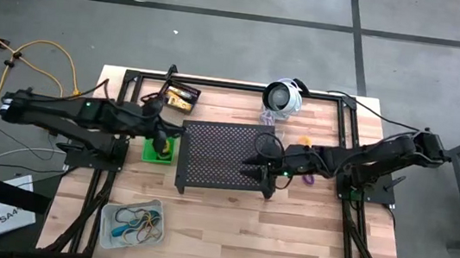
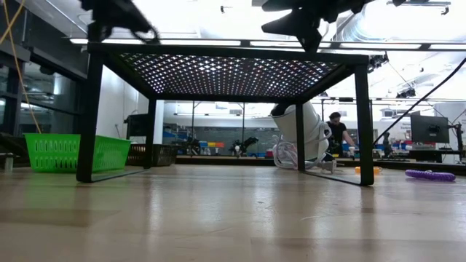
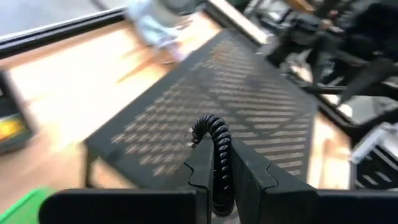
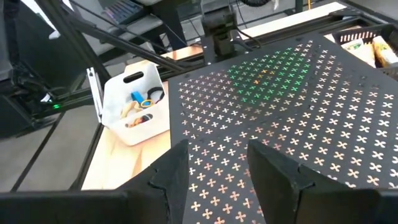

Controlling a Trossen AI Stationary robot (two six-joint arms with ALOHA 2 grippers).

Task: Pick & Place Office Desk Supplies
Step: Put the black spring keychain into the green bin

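My left gripper (image 3: 214, 171) is shut on a black coiled loop (image 3: 213, 134). In the high view it (image 1: 165, 127) hangs over the green bin (image 1: 158, 149), at the left edge of the black perforated stand (image 1: 222, 156). My right gripper (image 4: 217, 168) is open and holds nothing; it hovers over the stand's right part (image 1: 258, 163). A purple loop (image 1: 308, 180) and an orange one (image 1: 304, 140) lie on the table right of the stand. The black bin (image 1: 180, 97) holds yellow tubes, and the clear bin (image 1: 132, 222) holds several bands. My left gripper pinches the black coiled loop between its two fingers. The loop's curved end (image 3: 208, 124) sticks out past the fingertips, and the rest runs back between them. The fingers come from the table's left, slanting a little downward. The loop is lifted clear of the table and the stand.
The stand fills the table's middle, its legs on the wood (image 2: 87, 175). A round white-and-silver device (image 1: 284, 96) with a cable sits at the far edge. Bare wood lies along the near edge, right of the clear bin. A person shows in the room beyond (image 2: 336, 131).
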